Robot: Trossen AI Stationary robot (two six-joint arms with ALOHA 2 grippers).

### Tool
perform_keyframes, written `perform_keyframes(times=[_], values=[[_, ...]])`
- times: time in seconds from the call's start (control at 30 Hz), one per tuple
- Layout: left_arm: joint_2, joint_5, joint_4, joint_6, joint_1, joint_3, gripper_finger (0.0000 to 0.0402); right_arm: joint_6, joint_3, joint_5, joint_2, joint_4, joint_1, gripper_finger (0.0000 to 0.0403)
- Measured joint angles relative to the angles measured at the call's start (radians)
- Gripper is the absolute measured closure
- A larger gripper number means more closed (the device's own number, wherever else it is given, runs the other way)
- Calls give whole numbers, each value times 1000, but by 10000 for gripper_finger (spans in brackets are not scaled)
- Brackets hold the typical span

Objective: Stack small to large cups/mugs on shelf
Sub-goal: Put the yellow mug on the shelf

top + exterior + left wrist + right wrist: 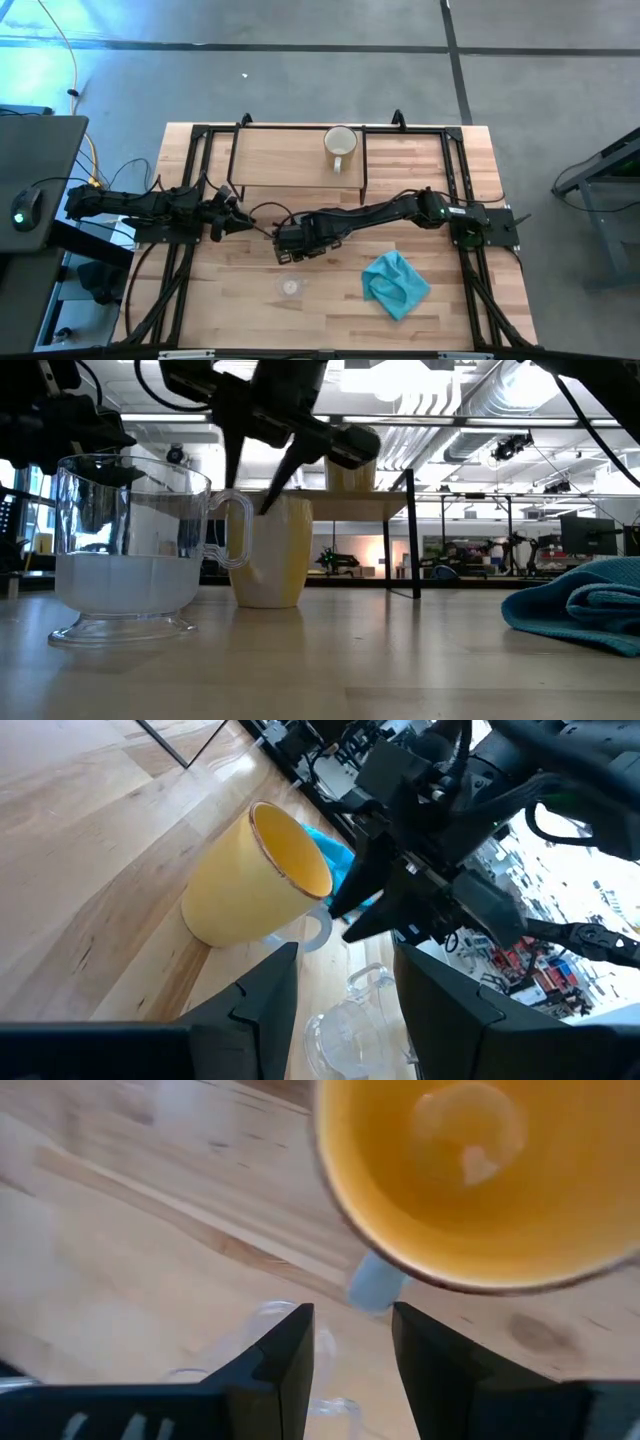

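Note:
The yellow-orange mug (250, 885) stands upright on the table, its pale handle (374, 1285) toward the clear glass cup (125, 550), which stands on its foot nearer the near edge (291, 287). My right gripper (352, 1315) hangs open just above the mug's handle side, fingers pointing down (265, 490); in the high view it hides the mug (290, 245). The cream mug (340, 147) stands on the shelf board (280, 150). My left gripper (347, 955) is open, well above the table left of the mug (238, 222).
A teal cloth (397, 283) lies crumpled toward the table's near right. The shelf's black wire legs (412, 540) stand behind the mug. The two grippers are close together at the table's middle. Bare wood shows left of the shelf and along the near edge.

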Motion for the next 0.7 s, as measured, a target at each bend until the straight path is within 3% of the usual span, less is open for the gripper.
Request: perform_keyframes(times=[0.7], values=[[0, 5, 0, 1, 0, 0, 247, -28, 0, 0, 0, 101, -7, 276]])
